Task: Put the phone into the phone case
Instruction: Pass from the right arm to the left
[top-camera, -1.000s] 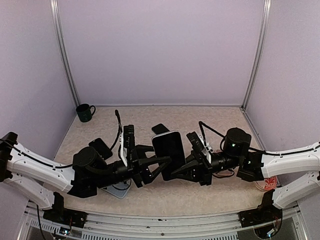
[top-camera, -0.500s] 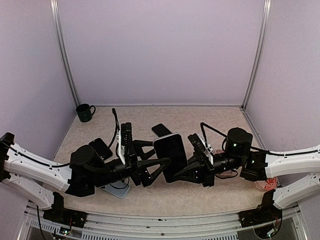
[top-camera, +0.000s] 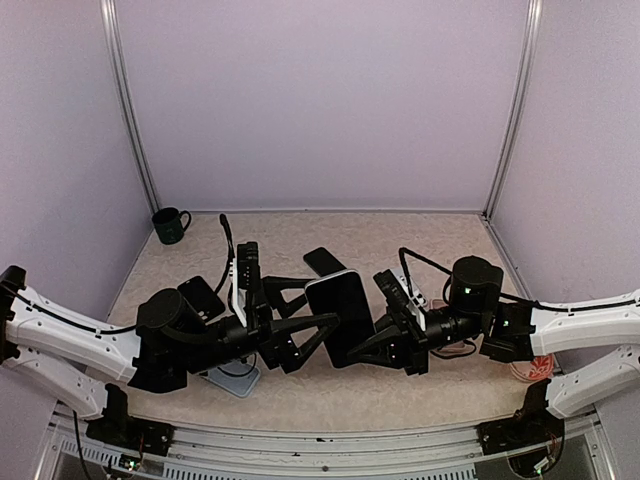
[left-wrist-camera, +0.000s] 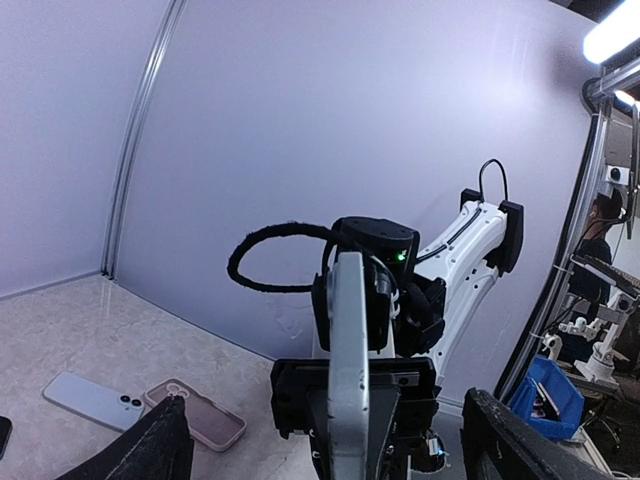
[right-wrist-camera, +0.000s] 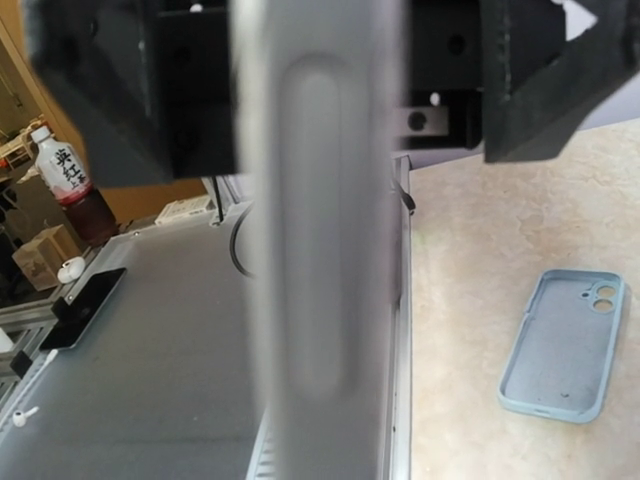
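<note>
One phone (top-camera: 340, 316) is held upright off the counter (top-camera: 450, 240), clamped in the right hand (top-camera: 372, 335); the left hand (top-camera: 318, 303) is spread open. Carrying is judged underway; alignment over the case (right-wrist-camera: 560, 345) is needed next.

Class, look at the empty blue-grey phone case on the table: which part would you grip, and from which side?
Probably a long side wall of the case, from above: it lies flat on the table, open side up, so its rim stands free to be pinched inside and out.

dark green mug (top-camera: 170, 225) at far left corner of speckled table (top-camera: 440, 235), red-labelled bottle (right-wrist-camera: 62, 165) off the table
</note>
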